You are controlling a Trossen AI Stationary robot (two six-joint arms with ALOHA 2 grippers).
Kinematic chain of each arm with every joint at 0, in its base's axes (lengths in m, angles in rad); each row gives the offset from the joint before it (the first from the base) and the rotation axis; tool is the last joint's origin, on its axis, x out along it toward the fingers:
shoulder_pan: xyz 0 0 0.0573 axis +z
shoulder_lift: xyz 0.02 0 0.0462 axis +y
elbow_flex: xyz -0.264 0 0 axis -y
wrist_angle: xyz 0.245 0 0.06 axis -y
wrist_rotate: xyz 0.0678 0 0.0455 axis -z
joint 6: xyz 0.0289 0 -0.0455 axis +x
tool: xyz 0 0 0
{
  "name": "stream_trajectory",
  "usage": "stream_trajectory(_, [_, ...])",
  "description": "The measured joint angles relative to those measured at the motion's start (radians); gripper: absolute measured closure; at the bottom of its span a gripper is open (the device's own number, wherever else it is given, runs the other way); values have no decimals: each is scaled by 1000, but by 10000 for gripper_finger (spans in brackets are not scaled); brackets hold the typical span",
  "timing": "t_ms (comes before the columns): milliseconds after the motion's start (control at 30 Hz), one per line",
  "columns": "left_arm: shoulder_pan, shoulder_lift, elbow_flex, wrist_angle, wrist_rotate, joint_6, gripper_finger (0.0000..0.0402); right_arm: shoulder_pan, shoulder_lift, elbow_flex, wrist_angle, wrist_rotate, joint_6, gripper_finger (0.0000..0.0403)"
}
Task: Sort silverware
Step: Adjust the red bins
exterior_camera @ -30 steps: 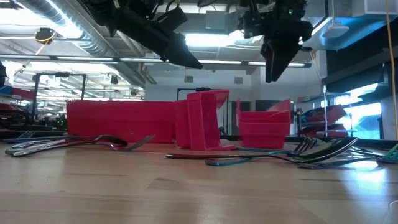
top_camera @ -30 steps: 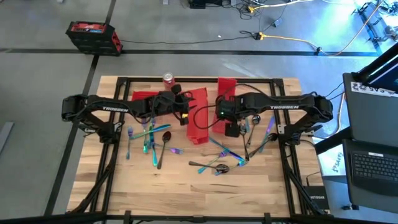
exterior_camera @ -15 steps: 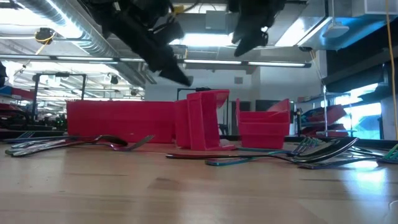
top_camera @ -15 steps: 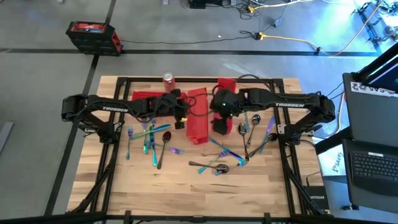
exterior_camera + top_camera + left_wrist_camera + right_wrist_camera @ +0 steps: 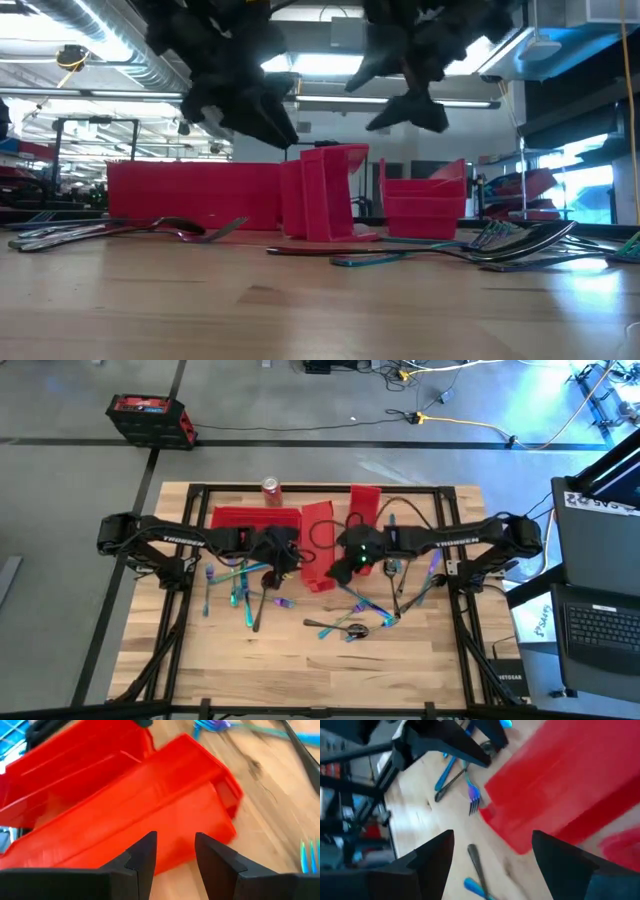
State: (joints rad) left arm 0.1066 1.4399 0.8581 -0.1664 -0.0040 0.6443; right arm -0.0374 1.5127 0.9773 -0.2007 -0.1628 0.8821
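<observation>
Silverware (image 5: 345,628) clear of table edges

— What do the arms look like from above?
— The left arm (image 5: 170,538) and right arm (image 5: 470,538) are matte black, built of tubular links, each with white TROSSEN lettering along the forearm.
— Any wiring?
— Black cables loop off both, near the wrists.
— And the fingers?
— Dark, angular, wedge-shaped fingers (image 5: 141,857), plain and unmarked.
</observation>
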Motion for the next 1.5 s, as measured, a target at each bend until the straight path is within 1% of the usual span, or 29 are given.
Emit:
stream_trajectory(33, [-3, 0, 0, -10, -5, 24, 280, 13, -2, -23, 14, 24, 36, 150])
stream_trajectory(133, [-17, 0, 0, -9, -68, 39, 280, 54, -30, -76, 46, 117, 141, 150])
stream_trajectory(200, [-20, 0, 0, -9, -80, 47, 283, 81, -58, -100, 88, 180, 201, 150])
stream_trajectory(267, [-20, 4, 0, -11, -70, 49, 290, 105, -69, -129, 152, 228, 252, 150])
stream_trajectory(367, [-20, 7, 0, -15, -53, 44, 305, 136, -66, -164, 222, 268, 315, 150])
stream_trajectory(533, [-20, 11, 0, -18, -51, -8, 321, 181, -55, -219, 242, 371, 399, 150])
stream_trajectory(600, [-20, 11, 0, -18, -51, -32, 323, 191, -58, -220, 268, 397, 412, 150])
stream_trajectory(733, [-27, 11, 0, -39, -54, -58, 323, 221, -32, -220, 258, 462, 497, 150])
stream_trajectory(867, [-31, 11, 0, -56, -69, -51, 323, 229, 6, -221, 281, 491, 524, 150])
stream_trajectory(933, [-31, 11, 0, -60, -71, -40, 323, 227, 30, -221, 306, 522, 531, 150])
stream_trajectory(1033, [-29, 11, 0, -57, -77, -34, 323, 214, 59, -221, 402, 564, 532, 150])
stream_trajectory(1100, [-28, 11, 0, -61, -78, -33, 323, 203, 79, -218, 460, 564, 534, 150])
stream_trajectory(1233, [-29, 11, 0, -65, -77, -35, 323, 199, 122, -219, 495, 594, 578, 150])
stream_trajectory(1500, [-28, 11, 0, -63, -61, -39, 323, 201, 170, -219, 512, 617, 608, 150])
